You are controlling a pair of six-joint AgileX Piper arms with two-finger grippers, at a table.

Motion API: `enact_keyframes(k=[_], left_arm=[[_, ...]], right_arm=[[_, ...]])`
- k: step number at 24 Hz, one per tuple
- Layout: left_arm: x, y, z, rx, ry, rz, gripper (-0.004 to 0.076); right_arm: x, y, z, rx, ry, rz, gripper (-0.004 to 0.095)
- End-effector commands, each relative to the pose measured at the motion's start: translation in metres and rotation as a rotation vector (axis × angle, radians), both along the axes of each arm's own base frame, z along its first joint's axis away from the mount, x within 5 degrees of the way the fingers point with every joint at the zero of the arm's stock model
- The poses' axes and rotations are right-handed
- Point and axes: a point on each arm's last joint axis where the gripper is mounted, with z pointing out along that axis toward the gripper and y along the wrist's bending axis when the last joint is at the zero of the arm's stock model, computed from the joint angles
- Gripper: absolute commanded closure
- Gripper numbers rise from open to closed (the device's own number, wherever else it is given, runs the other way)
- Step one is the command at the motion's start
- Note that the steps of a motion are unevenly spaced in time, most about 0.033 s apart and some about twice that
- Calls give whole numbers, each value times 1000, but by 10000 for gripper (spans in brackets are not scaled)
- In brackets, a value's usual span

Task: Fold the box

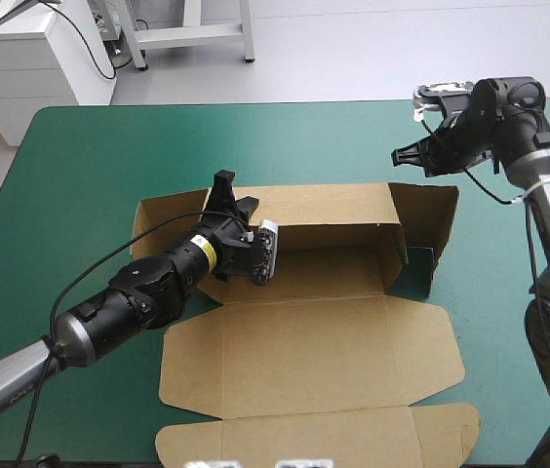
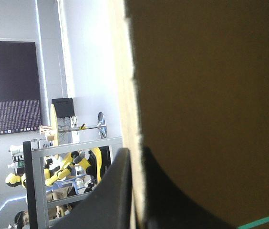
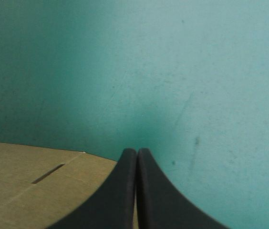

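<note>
The left gripper pinches the raised far wall of the brown box, which sits mid-way across the teal-green surface, 2 walls up and lid flat toward the near edge. The right gripper, fingers pressed together, hangs beyond the box's far right corner.

The place is best taken as a robotics lab. A table is covered in teal-green and stood on a bare pale floor. Beyond the table's far left corner a white drawer cabinet is seen; beyond its far edge, a grey metal frame.
</note>
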Motion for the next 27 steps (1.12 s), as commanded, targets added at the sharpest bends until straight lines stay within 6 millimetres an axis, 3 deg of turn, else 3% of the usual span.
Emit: enact_keyframes(k=[1, 20, 25, 27], left_arm=[[-3, 2, 12, -36, -24, 2, 731], [-1, 6, 13, -52, -20, 69, 731], [0, 7, 13, -60, -12, 81, 731], [0, 7, 13, -78, -2, 89, 731]], right_arm=[[-13, -1, 29, 35, -80, 24, 928], [-14, 1, 26, 57, -62, 29, 929], [-39, -2, 2, 24, 35, 72, 929], [-47, -2, 1, 34, 44, 82, 929]])
